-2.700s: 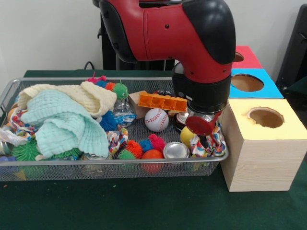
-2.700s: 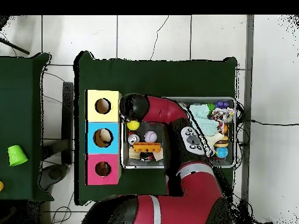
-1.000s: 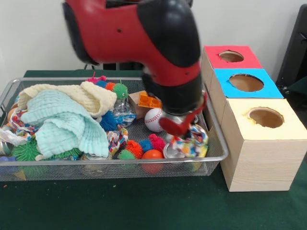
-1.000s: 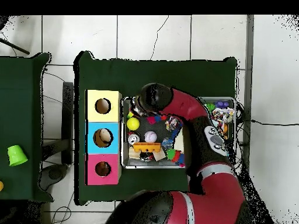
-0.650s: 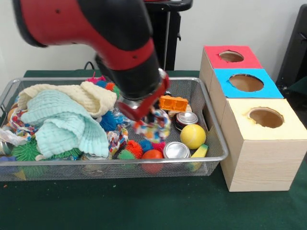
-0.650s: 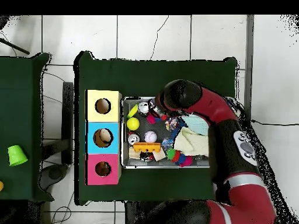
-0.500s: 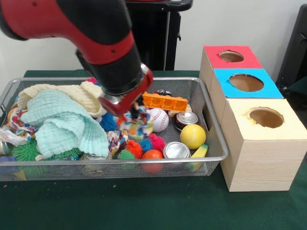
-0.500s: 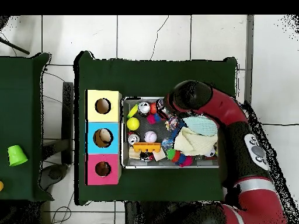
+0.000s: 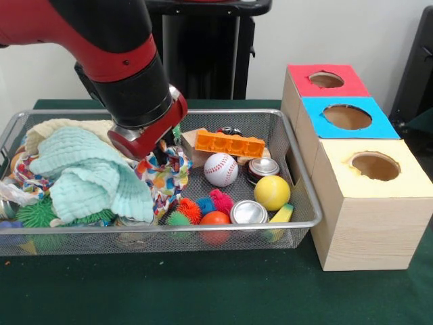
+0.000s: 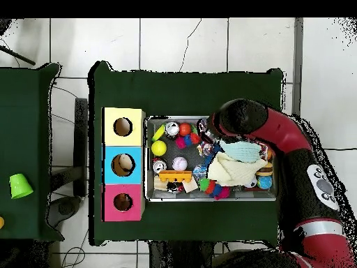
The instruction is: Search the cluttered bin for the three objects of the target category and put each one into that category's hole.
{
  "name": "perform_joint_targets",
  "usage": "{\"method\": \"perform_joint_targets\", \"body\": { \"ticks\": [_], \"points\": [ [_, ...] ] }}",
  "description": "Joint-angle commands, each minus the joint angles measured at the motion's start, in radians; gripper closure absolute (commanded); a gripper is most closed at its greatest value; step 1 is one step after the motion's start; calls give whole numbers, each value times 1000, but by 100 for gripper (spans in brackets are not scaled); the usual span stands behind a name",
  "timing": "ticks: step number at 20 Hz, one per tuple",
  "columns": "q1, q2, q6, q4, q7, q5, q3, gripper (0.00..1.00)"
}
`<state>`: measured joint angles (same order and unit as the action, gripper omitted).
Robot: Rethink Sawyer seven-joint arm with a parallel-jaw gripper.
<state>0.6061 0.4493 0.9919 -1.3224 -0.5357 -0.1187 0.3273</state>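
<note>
Over the wire bin [image 9: 298,203], beside the mint cloth [image 9: 88,177], the end effector [image 9: 161,150] is pinching a multicoloured spotted wrapper [image 9: 164,177] that is hanging onto the clutter, with the baseball [image 9: 220,168] and yellow ball [image 9: 272,192] lying toward the yellow box [image 9: 372,203].

Baseball [image 9: 220,168] lies in bin [image 9: 298,176], left of boxes [image 9: 369,203].

Even, bright indoor light — soft shadows, slight glare on can tops.
</note>
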Motion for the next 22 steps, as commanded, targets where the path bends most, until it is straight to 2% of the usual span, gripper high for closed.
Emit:
{"method": "perform_joint_targets", "body": {
  "ticks": [1, 7, 14, 19, 22],
  "points": [
    [18, -3, -57, -115, 136, -86, 117, 100],
    [49, -5, -158, -196, 75, -123, 141, 100],
    [105, -24, -249, -259, 68, -174, 180, 100],
    [133, -47, -292, -286, 46, -203, 200, 100],
    [134, -59, -292, -275, 37, -214, 207, 100]
  ]
}}
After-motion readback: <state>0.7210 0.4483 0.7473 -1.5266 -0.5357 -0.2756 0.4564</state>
